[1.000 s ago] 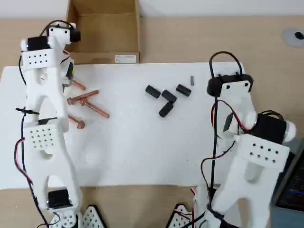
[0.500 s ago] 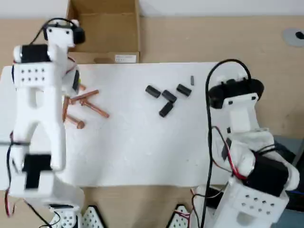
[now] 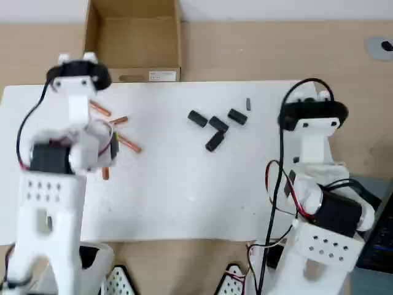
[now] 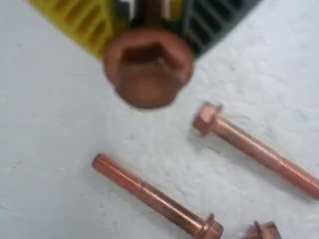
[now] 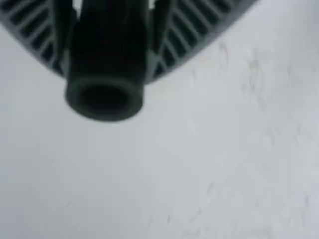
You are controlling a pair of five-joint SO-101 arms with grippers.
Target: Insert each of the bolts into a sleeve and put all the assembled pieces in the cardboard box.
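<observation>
My left gripper (image 4: pixel 149 17) is shut on a copper bolt (image 4: pixel 148 67), whose hex head faces the camera, and it hangs above three more copper bolts (image 4: pixel 251 148) lying on the white foam sheet (image 3: pixel 178 184). In the high view those loose bolts (image 3: pixel 128 144) lie at the sheet's left, beside the left arm (image 3: pixel 77 117). My right gripper (image 5: pixel 107 25) is shut on a black sleeve (image 5: pixel 104 74) with its open end toward the camera, held over bare foam. Several black sleeves (image 3: pixel 216 125) lie mid-sheet. The cardboard box (image 3: pixel 132 37) stands open at the back left.
A small grey pin (image 3: pixel 248 104) lies just behind the sleeves. The right arm (image 3: pixel 312 123) stands over the sheet's right edge. A dark device (image 3: pixel 377 246) sits at the right edge, and wooden tabletop (image 3: pixel 276 49) surrounds the foam.
Both arms have risen and pulled back toward the table's near side. The left arm's wrist has shifted right, over the bolts. The sleeves on the sheet have not moved.
</observation>
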